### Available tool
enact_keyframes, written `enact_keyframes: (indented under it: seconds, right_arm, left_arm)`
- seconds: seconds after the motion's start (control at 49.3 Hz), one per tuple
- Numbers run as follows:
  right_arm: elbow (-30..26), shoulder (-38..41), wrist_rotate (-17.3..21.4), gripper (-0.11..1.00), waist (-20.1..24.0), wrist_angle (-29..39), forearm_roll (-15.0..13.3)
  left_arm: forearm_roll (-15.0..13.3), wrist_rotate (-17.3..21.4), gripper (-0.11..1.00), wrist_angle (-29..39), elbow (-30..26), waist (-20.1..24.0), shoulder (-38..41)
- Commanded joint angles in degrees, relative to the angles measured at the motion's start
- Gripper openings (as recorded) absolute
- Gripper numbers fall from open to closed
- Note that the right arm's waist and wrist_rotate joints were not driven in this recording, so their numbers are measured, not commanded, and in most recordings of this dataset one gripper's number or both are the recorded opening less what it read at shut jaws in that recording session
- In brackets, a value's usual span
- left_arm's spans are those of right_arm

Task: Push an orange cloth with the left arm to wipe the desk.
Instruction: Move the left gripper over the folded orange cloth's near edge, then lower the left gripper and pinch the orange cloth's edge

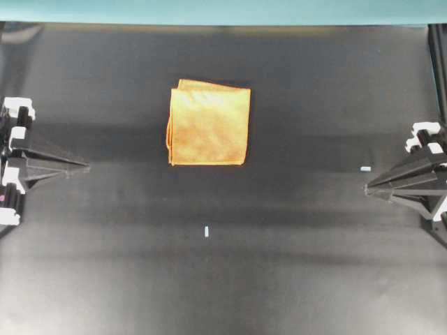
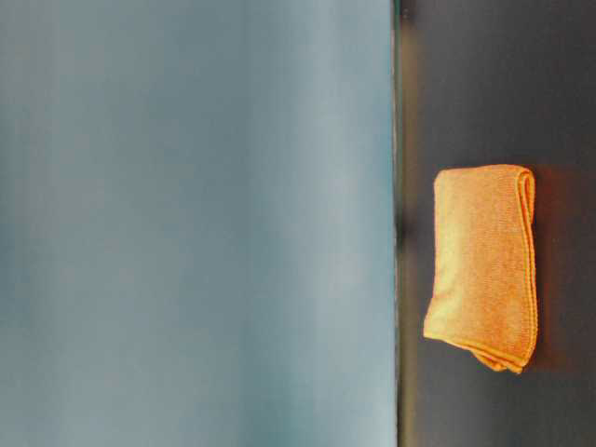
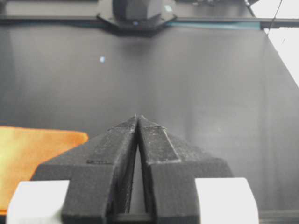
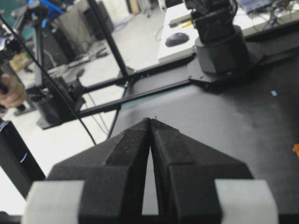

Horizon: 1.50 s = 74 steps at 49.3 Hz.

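1. Closest to the left wrist camera, the left gripper (image 3: 138,119) fills the bottom of the view, its two black fingers pressed together to a point with only a hairline seam between them, holding nothing.
2. White blocks sit at the base of each finger in that view; no lettering can be made out on them.
3. The orange cloth (image 3: 35,156) shows at the left edge of the left wrist view, beside and slightly behind the fingertips, apart from them and not touched.
4. From overhead, the orange cloth (image 1: 209,125) lies flat on the desk (image 1: 300,265), folded roughly square, its layered edges showing along the top and left sides. It sits a little left of centre, in the far half of the surface.
5. The left gripper (image 1: 85,166) points at the cloth's side from the left edge, well apart from it and slightly nearer the camera side than the cloth's lower edge.
6. The right gripper (image 1: 367,187) rests at the opposite edge, fingers likewise closed to a point and empty; the right wrist view (image 4: 150,120) confirms the tight seam.
7. Small white tape marks lie on the desk: one (image 1: 207,231) below the cloth, another (image 1: 365,169) just beside the right gripper's tip.
8. No brand, label or readable writing appears on the cloth, grippers or desk.
9. The table-level view shows the cloth (image 2: 484,265) alone against the dark surface.
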Motion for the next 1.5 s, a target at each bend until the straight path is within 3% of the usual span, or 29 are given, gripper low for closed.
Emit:
enact_keyframes:
  seconds: [0.0, 0.081, 0.203, 0.385, 0.527, 0.75, 0.852, 1.014, 1.115, 1.48]
  right_arm:
    - [-0.88, 0.7, 0.0, 0.03, 0.0, -0.26, 0.0]
    - [-0.79, 0.53, 0.09, 0.12, 0.0, 1.67, 0.0]
    - [-0.79, 0.35, 0.09, 0.02, 0.0, 5.27, 0.09]
    - [-0.79, 0.18, 0.0, 0.02, 0.0, 10.55, 0.09]
    - [-0.7, 0.09, 0.09, 0.02, -0.09, 13.01, 0.09]
    - [-0.35, -1.41, 0.0, 0.02, 0.0, 13.62, 0.09]
    - [-0.09, -2.02, 0.09, 0.02, 0.0, 13.62, 0.09]
    - [0.35, -2.46, 0.0, 0.02, 0.0, 13.62, 0.09]
    - [0.44, -2.55, 0.09, 0.02, 0.0, 13.54, 0.09]
    - [0.62, -2.55, 0.09, 0.02, 0.0, 13.54, 0.09]
  left_arm:
    - [2.72, 1.67, 0.06, 4.57, -2.29, 5.54, 4.39]
    - [2.81, 2.99, 0.01, 7.12, -4.48, 8.26, 7.91]
    - [2.81, 6.33, 0.0, 7.47, -8.7, 9.49, 15.12]
    - [2.81, 13.71, 0.0, 11.78, -17.4, 12.48, 31.64]
    - [2.81, 16.88, 0.0, 14.5, -25.84, 14.59, 43.68]
    - [2.81, 24.26, 0.02, 22.68, -37.09, 17.75, 54.23]
    - [2.81, 26.98, 0.18, 25.14, -40.08, 18.63, 56.34]
    - [2.81, 28.39, 0.66, 28.56, -43.42, 19.16, 60.03]
    - [2.81, 28.92, 0.87, 28.92, -44.38, 19.51, 62.4]
    - [2.81, 30.15, 0.84, 27.16, -45.44, 22.15, 69.87]
